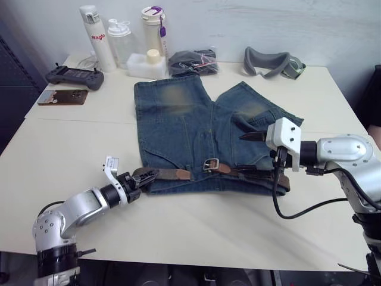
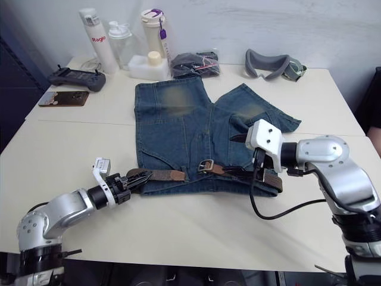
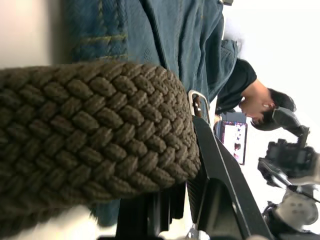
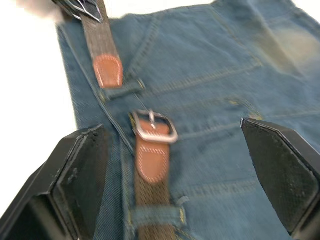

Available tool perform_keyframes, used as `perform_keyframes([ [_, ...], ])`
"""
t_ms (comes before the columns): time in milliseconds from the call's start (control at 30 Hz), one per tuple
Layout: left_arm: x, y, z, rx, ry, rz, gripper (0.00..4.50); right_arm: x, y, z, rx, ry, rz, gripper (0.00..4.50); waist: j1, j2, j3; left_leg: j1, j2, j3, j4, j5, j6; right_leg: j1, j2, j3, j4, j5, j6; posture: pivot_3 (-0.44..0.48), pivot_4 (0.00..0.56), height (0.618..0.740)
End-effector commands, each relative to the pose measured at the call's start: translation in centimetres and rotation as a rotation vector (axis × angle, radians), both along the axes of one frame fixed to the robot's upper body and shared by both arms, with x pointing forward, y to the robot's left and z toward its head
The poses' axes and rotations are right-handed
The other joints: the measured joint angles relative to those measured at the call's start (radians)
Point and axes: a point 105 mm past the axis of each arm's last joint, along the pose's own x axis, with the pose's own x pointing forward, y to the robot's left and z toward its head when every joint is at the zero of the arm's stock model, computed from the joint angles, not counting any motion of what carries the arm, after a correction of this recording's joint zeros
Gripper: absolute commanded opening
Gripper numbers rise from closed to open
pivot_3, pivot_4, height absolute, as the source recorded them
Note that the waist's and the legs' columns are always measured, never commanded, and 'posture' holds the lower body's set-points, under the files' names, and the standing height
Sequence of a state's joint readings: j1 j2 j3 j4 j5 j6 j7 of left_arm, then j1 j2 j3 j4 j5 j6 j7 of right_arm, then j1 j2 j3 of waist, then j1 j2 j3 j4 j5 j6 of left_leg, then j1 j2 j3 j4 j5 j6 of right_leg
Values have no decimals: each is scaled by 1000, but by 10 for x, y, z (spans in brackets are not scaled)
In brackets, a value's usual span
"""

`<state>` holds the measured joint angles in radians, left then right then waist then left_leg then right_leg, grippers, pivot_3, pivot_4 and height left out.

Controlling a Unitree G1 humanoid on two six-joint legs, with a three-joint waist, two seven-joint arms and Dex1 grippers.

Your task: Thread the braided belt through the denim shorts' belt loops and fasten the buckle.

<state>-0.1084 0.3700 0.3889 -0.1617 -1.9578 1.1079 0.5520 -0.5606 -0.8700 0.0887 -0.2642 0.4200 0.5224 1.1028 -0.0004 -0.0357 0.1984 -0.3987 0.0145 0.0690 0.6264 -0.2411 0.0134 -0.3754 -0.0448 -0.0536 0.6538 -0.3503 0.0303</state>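
The denim shorts [image 1: 202, 131] lie flat mid-table, the braided belt [image 1: 178, 174] along their waistband. The left gripper [image 1: 138, 182] pinches the belt just off the waistband's corner. The right gripper [image 4: 175, 165] hovers wide apart over the buckle [image 4: 154, 127].

Left arm reaches forward low over the table, forearm angled inward toward the centre. The left gripper [image 1: 141, 179] is clamped on the braided belt [image 1: 169, 174]; in the left wrist view the woven strap sits pressed between the fingers [image 3: 220, 175].

Right arm is bent at the elbow, forearm running inward across the robot's front, wrist level. The right gripper [image 1: 257, 152] hangs above the denim shorts [image 1: 196, 131], jaws spread wide, holding nothing; its two fingers [image 4: 80, 170] stand well apart in the right wrist view.
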Motion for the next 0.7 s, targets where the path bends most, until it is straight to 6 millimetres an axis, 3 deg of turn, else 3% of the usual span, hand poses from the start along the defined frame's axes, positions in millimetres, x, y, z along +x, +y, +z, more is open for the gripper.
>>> perform_keyframes([
  [33, -3, -1, 7, -4, -16, 69, 0, 3, 6, 7, 7, -7, 23, 4443, 0, 0, 0, -1, 0, 0, 0, 0, 0, 0, 0, 0, -1, 0, 0, 0, 150, 738],
  [367, -11, 9, 17, 71, -36, 172, 0, 3, 10, 9, -7, 14, 58, 4443, -1, 1, 0, -6, 0, 0, -1, -1, 1, -1, 0, -3, -8, 0, 1, 0, 150, 738],
  [567, -4, -13, 19, 43, -26, 127, 0, 6, 10, 7, -21, 3, 42, 4443, 2, 1, 0, -6, 0, -1, 0, -1, 1, 0, 0, -3, -8, 0, 3, 0, 150, 738],
  [700, -4, -18, 10, 74, 23, 104, 0, 2, 6, 8, -31, 5, 41, 4443, 2, 1, 0, -6, 0, 0, 0, -1, 1, 0, 0, -3, -8, 0, 3, 0, 150, 738],
])
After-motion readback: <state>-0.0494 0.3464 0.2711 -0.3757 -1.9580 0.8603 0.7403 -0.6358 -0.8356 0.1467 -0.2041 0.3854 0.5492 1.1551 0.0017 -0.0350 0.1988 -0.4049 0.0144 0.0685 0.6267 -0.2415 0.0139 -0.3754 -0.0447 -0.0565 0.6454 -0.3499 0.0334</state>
